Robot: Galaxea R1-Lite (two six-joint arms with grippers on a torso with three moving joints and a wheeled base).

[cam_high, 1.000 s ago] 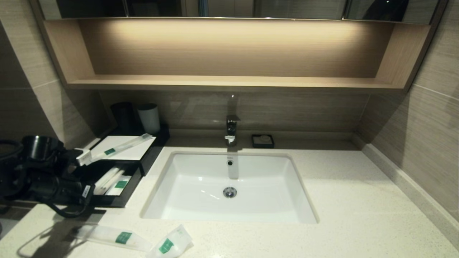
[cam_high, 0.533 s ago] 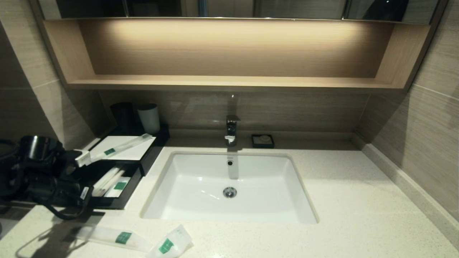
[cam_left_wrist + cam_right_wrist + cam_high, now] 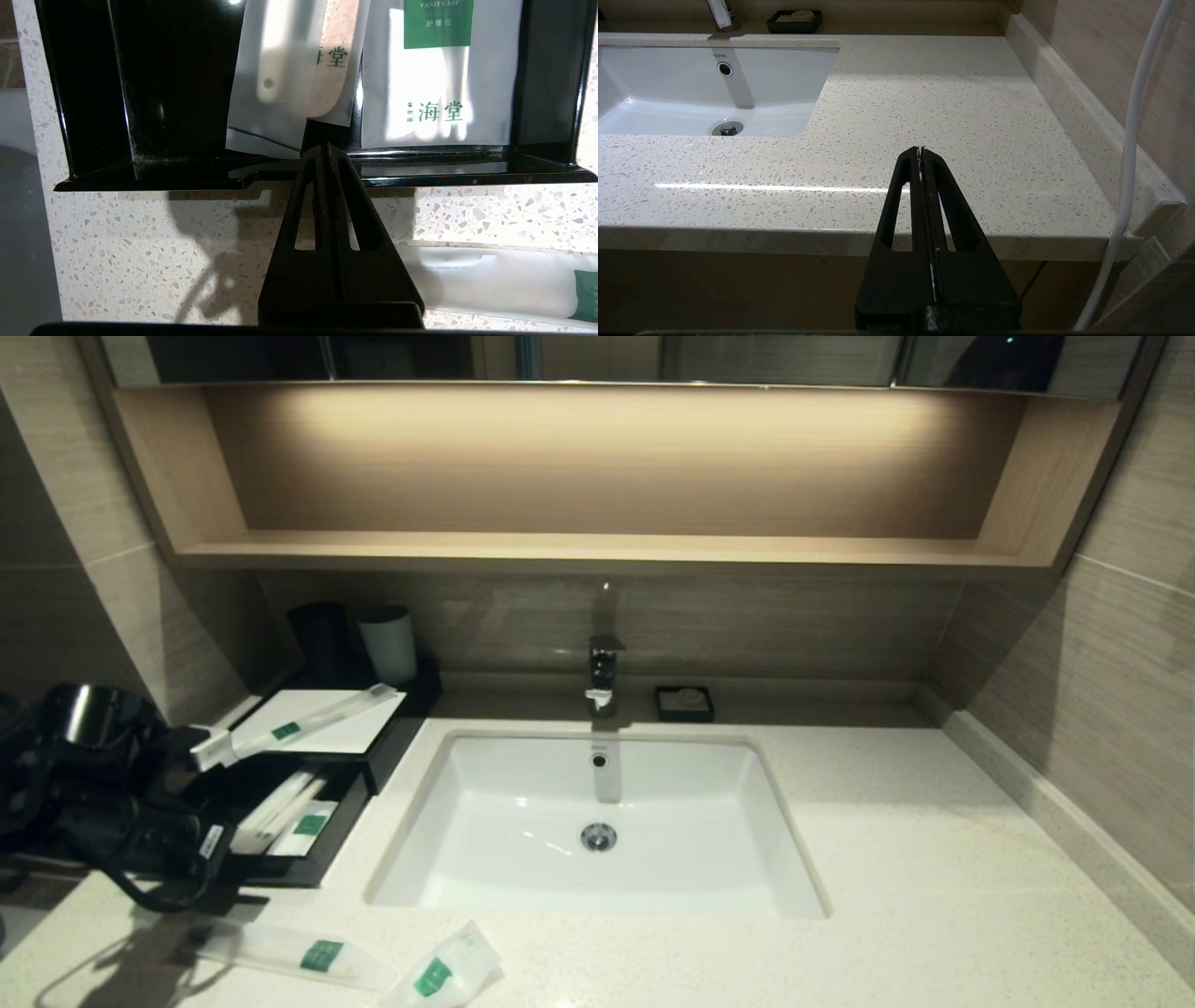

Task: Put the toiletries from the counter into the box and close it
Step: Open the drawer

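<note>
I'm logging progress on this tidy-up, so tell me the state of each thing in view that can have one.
Box drawer: pulled out, sachets lying inside.
Long sachet on box top: lying across the white panel.
Long sachet on counter: lying flat, not yet boxed.
Short sachet: on the counter, not yet boxed.
Left gripper: shut, empty, at the drawer's front edge.
Right gripper: shut, empty, parked.
Faucet: no water running.

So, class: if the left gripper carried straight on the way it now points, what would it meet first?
Probably the front rim of the drawer: the shut left gripper has its tips right at that rim. Just past it lie the sachets inside. Depth is hard to judge.
</note>
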